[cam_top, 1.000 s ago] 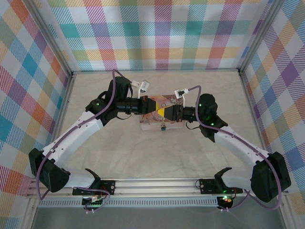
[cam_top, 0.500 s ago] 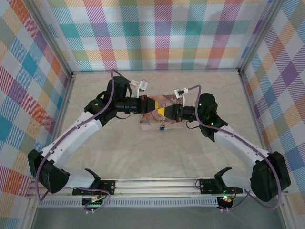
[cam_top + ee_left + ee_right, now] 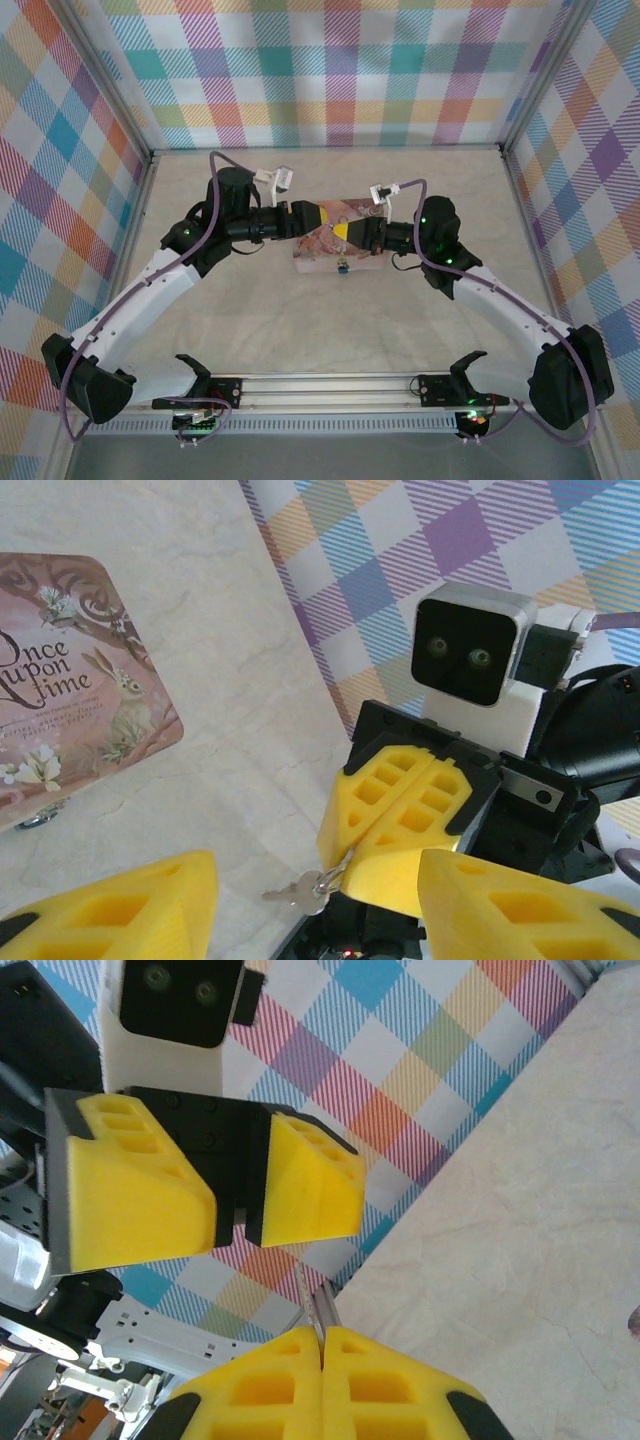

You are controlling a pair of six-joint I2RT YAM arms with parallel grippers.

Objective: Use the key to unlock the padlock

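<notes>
Left end effector (image 3: 318, 217) is open. The two yellow fingers (image 3: 140, 1195) stand well apart with nothing between them. It comes in from 9 o'clock over the pink tin (image 3: 325, 245).

Right end effector (image 3: 341, 231) is closed tight, fingers pressed together, pinching the key (image 3: 300, 890). In the left wrist view the key and its small ring hang out of the closed fingertips, blade pointing toward 9 o'clock. In the right wrist view only a thin metal edge sticks out at 12 o'clock from the seam between the pads. This arm comes in from 3 o'clock.

The two end effectors face each other tip to tip, close but not touching, above the middle of the tin. The key sits in the gap between them, and the left fingers are not on it.

The padlock (image 3: 342, 267) is a tiny bluish speck at the tin's near edge, at 6 o'clock from the tin, hanging from the tin's clasp. It is well clear of both end effectors. Can't tell from these views whether its shackle is open or closed.

The tin lies flat with its lid up.
</notes>
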